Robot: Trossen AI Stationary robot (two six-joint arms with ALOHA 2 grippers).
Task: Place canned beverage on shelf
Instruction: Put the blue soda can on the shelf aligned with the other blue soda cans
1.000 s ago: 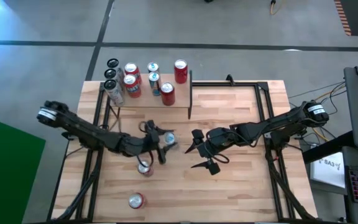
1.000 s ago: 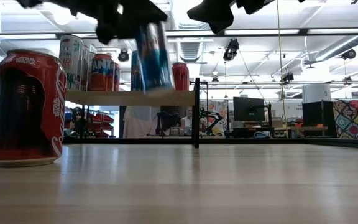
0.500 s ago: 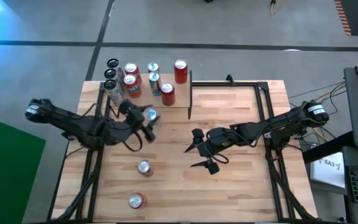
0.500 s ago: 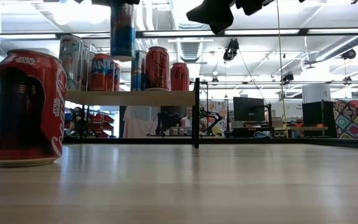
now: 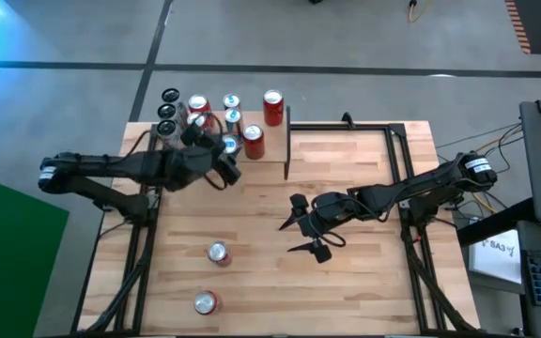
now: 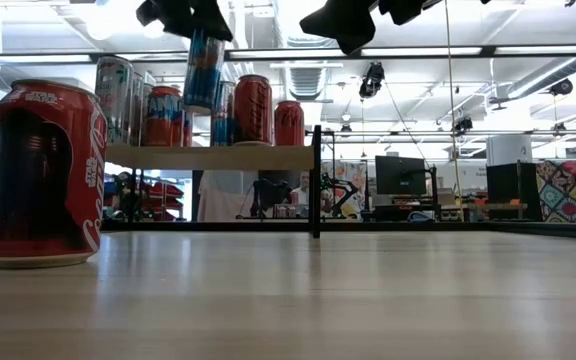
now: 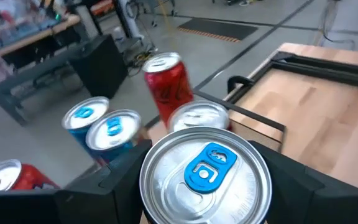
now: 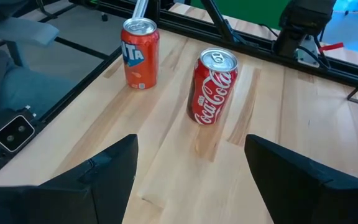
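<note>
Blue can [image 5: 230, 145] clamped in left tool [image 5: 216, 160], apparently above shelf [image 5: 269, 160]

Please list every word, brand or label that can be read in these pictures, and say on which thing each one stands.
"Coca-Cola": on the red can on the table, right wrist view.
"...ta", the start cut off: on the orange can beside it.
"STAR WARS": near the top of the big red can, low view.
"FAN...": partly hidden, on an orange can on the shelf.
Held blue can and the other shelf cans: print too blurred to read.
</note>
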